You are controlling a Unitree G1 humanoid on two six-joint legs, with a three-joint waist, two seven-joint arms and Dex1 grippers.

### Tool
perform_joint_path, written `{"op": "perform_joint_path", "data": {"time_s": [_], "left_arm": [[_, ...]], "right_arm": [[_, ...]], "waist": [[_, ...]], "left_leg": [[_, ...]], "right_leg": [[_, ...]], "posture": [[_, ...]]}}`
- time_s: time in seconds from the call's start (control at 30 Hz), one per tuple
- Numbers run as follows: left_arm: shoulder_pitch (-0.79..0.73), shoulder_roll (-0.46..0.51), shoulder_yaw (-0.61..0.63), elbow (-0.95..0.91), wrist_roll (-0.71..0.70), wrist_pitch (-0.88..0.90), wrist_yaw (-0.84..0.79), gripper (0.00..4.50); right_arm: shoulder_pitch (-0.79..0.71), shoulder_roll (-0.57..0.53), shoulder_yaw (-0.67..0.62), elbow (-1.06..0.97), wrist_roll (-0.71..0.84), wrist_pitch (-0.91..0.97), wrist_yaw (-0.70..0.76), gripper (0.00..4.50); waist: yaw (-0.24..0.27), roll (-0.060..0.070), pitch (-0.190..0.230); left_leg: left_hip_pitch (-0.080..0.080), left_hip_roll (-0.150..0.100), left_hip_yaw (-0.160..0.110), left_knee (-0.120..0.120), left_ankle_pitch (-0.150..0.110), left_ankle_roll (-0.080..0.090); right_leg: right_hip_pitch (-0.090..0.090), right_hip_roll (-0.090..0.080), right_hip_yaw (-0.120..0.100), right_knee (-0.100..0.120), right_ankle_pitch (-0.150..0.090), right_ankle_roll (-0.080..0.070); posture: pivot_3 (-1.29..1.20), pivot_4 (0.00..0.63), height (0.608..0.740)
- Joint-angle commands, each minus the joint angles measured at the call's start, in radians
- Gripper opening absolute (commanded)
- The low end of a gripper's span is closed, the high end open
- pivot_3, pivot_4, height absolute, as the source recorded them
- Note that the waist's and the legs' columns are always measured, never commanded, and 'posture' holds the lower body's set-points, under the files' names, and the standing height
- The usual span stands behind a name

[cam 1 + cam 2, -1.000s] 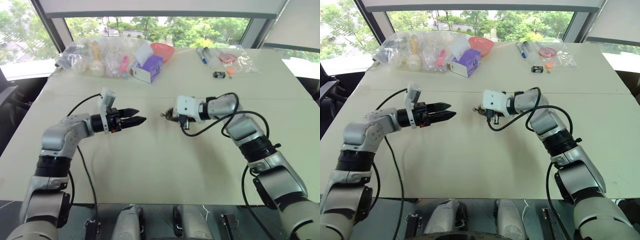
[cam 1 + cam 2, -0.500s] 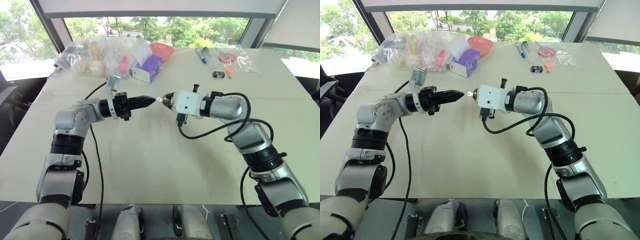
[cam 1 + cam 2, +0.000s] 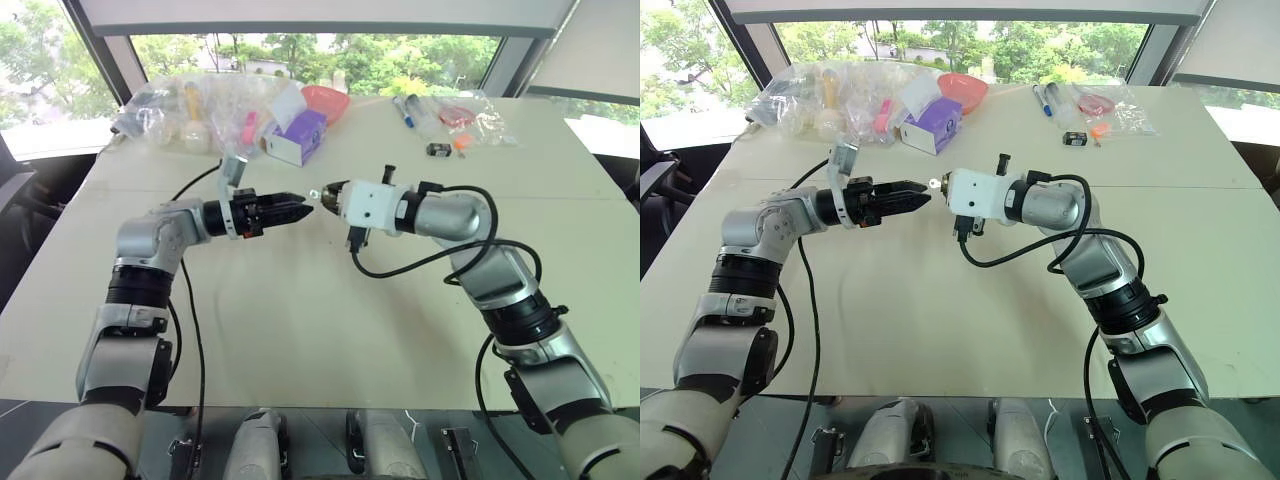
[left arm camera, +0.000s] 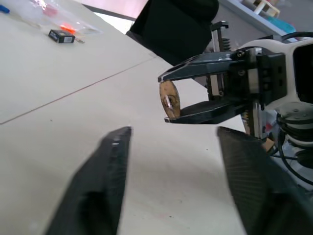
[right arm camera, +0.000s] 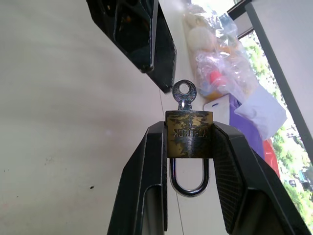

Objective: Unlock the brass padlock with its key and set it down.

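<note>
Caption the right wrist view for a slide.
Right gripper clamps the brass padlock, key in place; left gripper open just beyond.

A wide pale table [image 3: 300, 330] takes up most of the scene, its top matte cream with a thin seam running across it. Behind it stands a band of large windows [image 3: 300, 45] with dark frames, and green trees show outside in bright daylight. The light falls evenly over the table and leaves soft shadows. Along the far edge lie clear plastic bags [image 3: 190, 105], a purple and white box [image 3: 297, 135], a red bowl [image 3: 326, 100], a blue marker [image 3: 403, 110] and a small black-and-white object [image 3: 437, 149]. A dark chair [image 4: 176, 27] stands at one side of the table.
</note>
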State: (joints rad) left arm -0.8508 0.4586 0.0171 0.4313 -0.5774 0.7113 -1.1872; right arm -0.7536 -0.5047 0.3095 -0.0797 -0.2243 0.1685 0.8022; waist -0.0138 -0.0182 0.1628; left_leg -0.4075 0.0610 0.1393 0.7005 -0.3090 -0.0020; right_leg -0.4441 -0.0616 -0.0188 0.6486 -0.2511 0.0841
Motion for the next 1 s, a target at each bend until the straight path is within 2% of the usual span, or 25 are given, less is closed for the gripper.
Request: {"op": "perform_joint_path", "data": {"time_s": [0.03, 0.37, 0.47, 0.57, 0.6, 0.8, 1.0], "left_arm": [[-0.03, -0.005, 0.024, -0.01, -0.016, -0.004, -0.019, 2.74], [-0.05, -0.02, 0.037, 0.027, -0.002, -0.021, -0.003, 2.74], [-0.045, -0.022, 0.019, 0.03, 0.016, -0.036, -0.011, 1.93], [-0.047, -0.029, 0.012, 0.034, 0.024, -0.046, -0.014, 0.39], [-0.049, -0.032, 0.012, 0.034, 0.025, -0.046, -0.014, 0.06], [-0.055, -0.039, -0.01, 0.034, 0.065, -0.087, -0.015, 0.06], [-0.054, -0.037, -0.062, 0.033, 0.21, -0.332, 0.025, 0.06]], "right_arm": [[-0.003, 0.007, -0.009, -0.049, -0.005, -0.004, -0.013, 0.67], [0.006, 0.01, -0.007, -0.058, -0.014, -0.006, -0.011, 0.67], [0.007, 0.01, -0.003, -0.064, -0.016, -0.008, -0.009, 0.67], [0.01, 0.011, -0.001, -0.075, -0.015, -0.006, -0.004, 0.67], [0.011, 0.012, -0.001, -0.079, -0.015, -0.004, -0.003, 0.67], [0.018, 0.013, 0.002, -0.104, -0.015, 0.007, 0.007, 0.67], [0.032, 0.008, 0.004, -0.118, -0.014, 0.019, 0.019, 0.67]], "waist": [[-0.001, 0.0, 0.0], [-0.001, 0.0, 0.0], [-0.001, 0.0, 0.0], [-0.001, 0.0, 0.0], [-0.001, 0.0, 0.0], [0.0, 0.0, 0.0], [0.0, 0.0, 0.0]], "left_leg": [[0.0, 0.0, 0.0, 0.0, 0.0, 0.0], [0.0, 0.0, 0.0, 0.0, 0.0, 0.0], [0.0, 0.0, 0.0, 0.0, 0.0, 0.0], [0.0, 0.0, 0.0, 0.0, 0.0, 0.0], [0.0, 0.0, 0.0, 0.0, 0.0, 0.0], [0.0, 0.0, 0.0, 0.0, 0.0, 0.0], [0.0, 0.0, 0.0, 0.0, 0.0, 0.0]], "right_leg": [[0.0, 0.0, 0.0, 0.0, 0.0, 0.0], [0.0, 0.0, 0.0, 0.0, 0.0, 0.0], [0.0, 0.0, 0.0, 0.0, 0.0, 0.0], [0.0, 0.0, 0.0, 0.0, 0.0, 0.0], [0.0, 0.0, 0.0, 0.0, 0.0, 0.0], [0.0, 0.0, 0.0, 0.0, 0.0, 0.0], [0.0, 0.0, 0.0, 0.0, 0.0, 0.0]], "posture": [[0.0, 0.15, 0.734], [0.0, 0.15, 0.734], [0.0, 0.15, 0.734], [0.0, 0.15, 0.734], [0.0, 0.15, 0.734], [0.0, 0.15, 0.734], [0.0, 0.15, 0.734]]}}
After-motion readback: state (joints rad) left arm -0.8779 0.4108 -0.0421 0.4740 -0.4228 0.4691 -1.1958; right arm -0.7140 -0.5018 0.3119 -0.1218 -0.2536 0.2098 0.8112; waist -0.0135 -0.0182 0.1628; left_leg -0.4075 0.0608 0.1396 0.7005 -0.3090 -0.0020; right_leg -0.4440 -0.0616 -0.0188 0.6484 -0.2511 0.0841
